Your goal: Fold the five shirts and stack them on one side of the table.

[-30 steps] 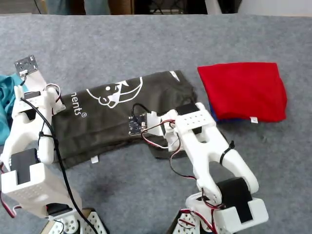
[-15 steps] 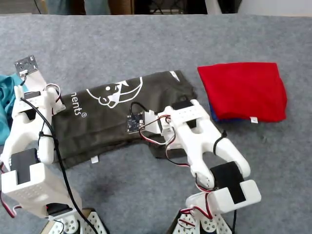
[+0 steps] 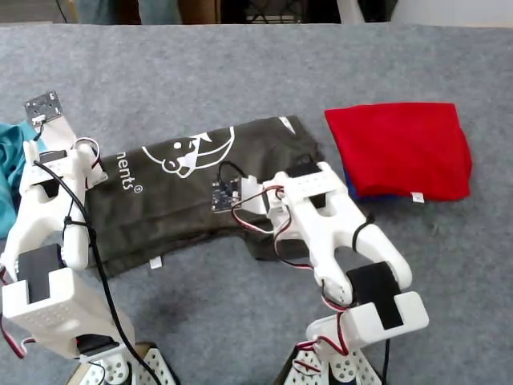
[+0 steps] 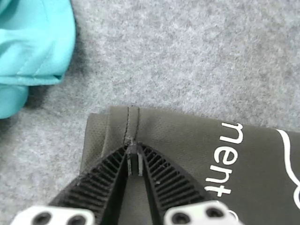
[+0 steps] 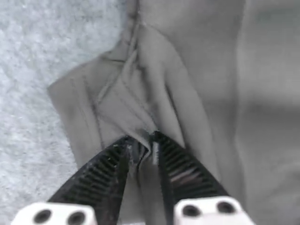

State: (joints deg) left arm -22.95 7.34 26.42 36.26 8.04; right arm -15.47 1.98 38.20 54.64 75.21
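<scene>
While pinched in left tool (image 4: 134,159), right tool (image 5: 144,146), dark shirt (image 3: 180,196)

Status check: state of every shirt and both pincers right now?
dark olive shirt: laid out mid-table, partly folded, not stacked
red shirt: folded, on top of the stack
blue shirt: under the red shirt, only an edge showing
teal shirt: crumpled, unfolded, at the table edge
left pincer: shut on the dark olive shirt's edge
right pincer: shut on a pleat of the dark olive shirt

Grey felt table (image 3: 240,72); olive shirt (image 3: 180,196); teal shirt (image 3: 8,156); folded stack (image 3: 397,148).
</scene>
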